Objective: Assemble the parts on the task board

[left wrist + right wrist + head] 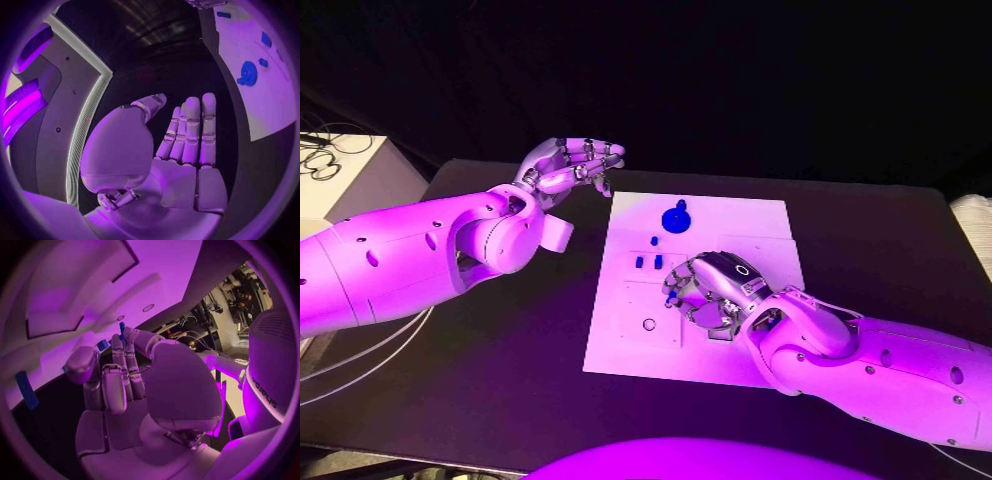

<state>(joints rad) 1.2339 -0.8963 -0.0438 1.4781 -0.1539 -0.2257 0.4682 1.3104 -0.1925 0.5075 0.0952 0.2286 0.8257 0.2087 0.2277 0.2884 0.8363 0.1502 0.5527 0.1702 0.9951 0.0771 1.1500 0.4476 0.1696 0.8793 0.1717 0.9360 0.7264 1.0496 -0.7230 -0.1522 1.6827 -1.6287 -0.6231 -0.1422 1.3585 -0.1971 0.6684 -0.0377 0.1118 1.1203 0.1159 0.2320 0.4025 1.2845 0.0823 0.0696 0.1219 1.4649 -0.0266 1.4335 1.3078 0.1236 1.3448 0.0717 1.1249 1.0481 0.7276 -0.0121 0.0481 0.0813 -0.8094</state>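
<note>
**Right hand over the board's middle, left hand idle beside its far corner**

The flat white rectangular task board point(718, 225) lies in the middle of the black table point(488, 400). On its far half sits a round blue disc-shaped part point(676, 219) with a small knob toward the far edge. Nearer the robot, a row of small upright blue pieces point(649, 261) stands on the board's left half, with one tiny blue piece point(655, 241) just beyond them. A small round hole point(649, 324) shows near the board's near left corner.

The silver right hand point(710, 292) is over the middle of the board, just to the right of the small upright pieces, palm down with its fingers curled inward. In the right wrist view, a small blue piece point(122, 328) shows at the tips of its fingers point(128, 357), and another blue bit point(103, 345) sits on the far side of the fingers from the thumb; whether the hand actually pinches one of them I cannot tell.

The silver left hand point(571, 165) is above the table just off the board's far left corner, apart from the board. The left wrist view shows its fingers point(190, 130) straight and side by side, thumb out, holding nothing.
</note>
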